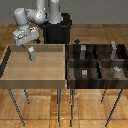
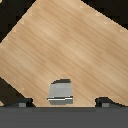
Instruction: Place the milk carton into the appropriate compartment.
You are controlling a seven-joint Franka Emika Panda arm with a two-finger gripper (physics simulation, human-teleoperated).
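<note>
The milk carton (image 1: 31, 54) is a small pale grey box with a whitish top. It stands upright in the light wooden tray (image 1: 15, 75), towards its back. My gripper (image 1: 27, 44) hangs just above the carton, slightly towards the exterior view's left. In the wrist view the carton (image 2: 60, 92) lies below and between my two dark fingertips (image 2: 24, 102), which stand wide apart. The gripper (image 2: 64, 103) is open and holds nothing. The dark compartment tray (image 1: 68, 67) stands on the exterior view's right.
The compartment tray holds a grey slab (image 1: 83, 49), a taller light grey slab (image 1: 114, 48), a squat grey cube (image 1: 84, 73) and another small grey item (image 1: 116, 70), each in its own section. The robot's black base (image 1: 57, 31) sits behind both trays.
</note>
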